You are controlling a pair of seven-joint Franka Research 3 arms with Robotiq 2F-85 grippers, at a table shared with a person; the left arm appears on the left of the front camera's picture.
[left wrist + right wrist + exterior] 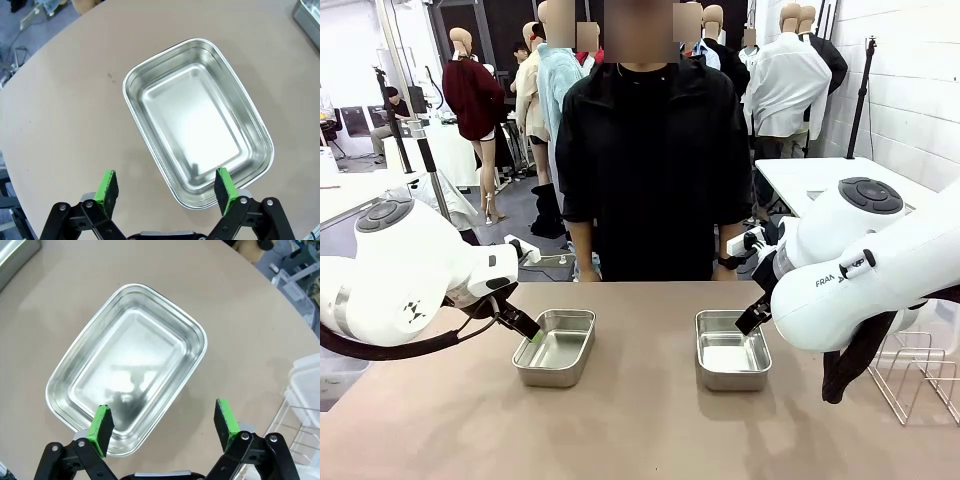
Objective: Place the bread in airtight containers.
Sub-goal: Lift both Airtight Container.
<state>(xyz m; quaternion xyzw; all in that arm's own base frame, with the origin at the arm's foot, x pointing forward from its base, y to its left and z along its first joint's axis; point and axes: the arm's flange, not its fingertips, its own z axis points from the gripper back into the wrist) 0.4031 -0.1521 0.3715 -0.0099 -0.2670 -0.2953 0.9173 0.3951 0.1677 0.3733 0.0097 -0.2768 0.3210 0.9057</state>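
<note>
My left claw (pixel 165 184) hangs spread wide above one end of the left pan (pixel 190 120). My right claw (pixel 162 421) is spread just as wide above an end of the right pan (pixel 130 375). Neither pinches anything. Both pans sit empty on the desk (pixel 640 430), apart from each other, before the person (pixel 645 160). Bread should be light, soft and crushable, so I judge a gentle pinch across its middle best. The steel pans look stiff and slick.
</note>
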